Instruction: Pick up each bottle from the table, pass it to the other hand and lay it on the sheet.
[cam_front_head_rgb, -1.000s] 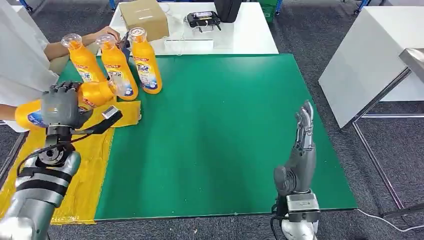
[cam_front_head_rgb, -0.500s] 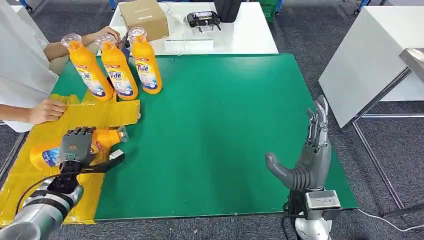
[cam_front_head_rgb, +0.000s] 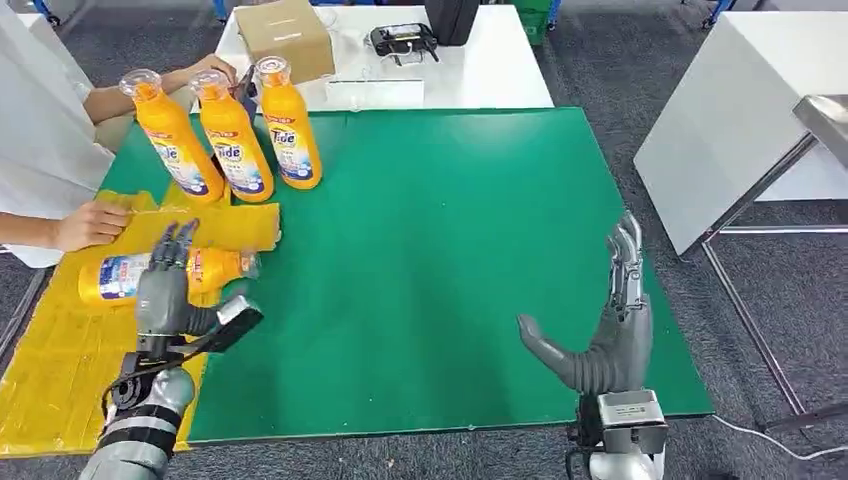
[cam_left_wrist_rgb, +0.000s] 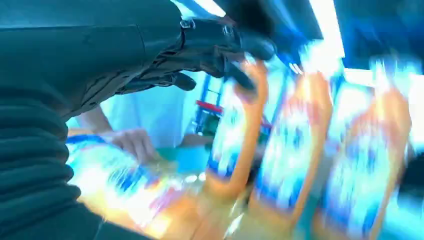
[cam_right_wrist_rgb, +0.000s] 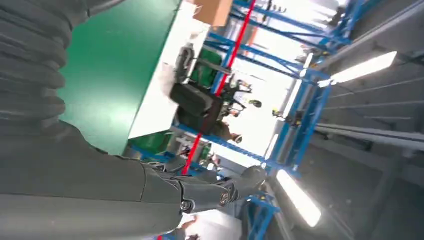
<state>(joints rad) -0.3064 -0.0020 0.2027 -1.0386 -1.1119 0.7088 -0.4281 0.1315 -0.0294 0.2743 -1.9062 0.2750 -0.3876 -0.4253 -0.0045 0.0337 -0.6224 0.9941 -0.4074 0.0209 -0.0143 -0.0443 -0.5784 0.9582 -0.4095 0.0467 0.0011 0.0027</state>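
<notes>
Fingers of your left hand spread over the lying bottle on the sheet; your right hand is splayed, empty.

The bottles are glossy orange plastic with clear caps and shiny printed labels; the lying bottle has the same finish. The sheet beneath it is thin yellow plastic film, creased and faintly shiny. The mat is smooth, matt green. The left hand and the right hand look like matt dark grey plastic, on brushed silver metal wrists. The box is plain brown cardboard on a smooth white table.
</notes>
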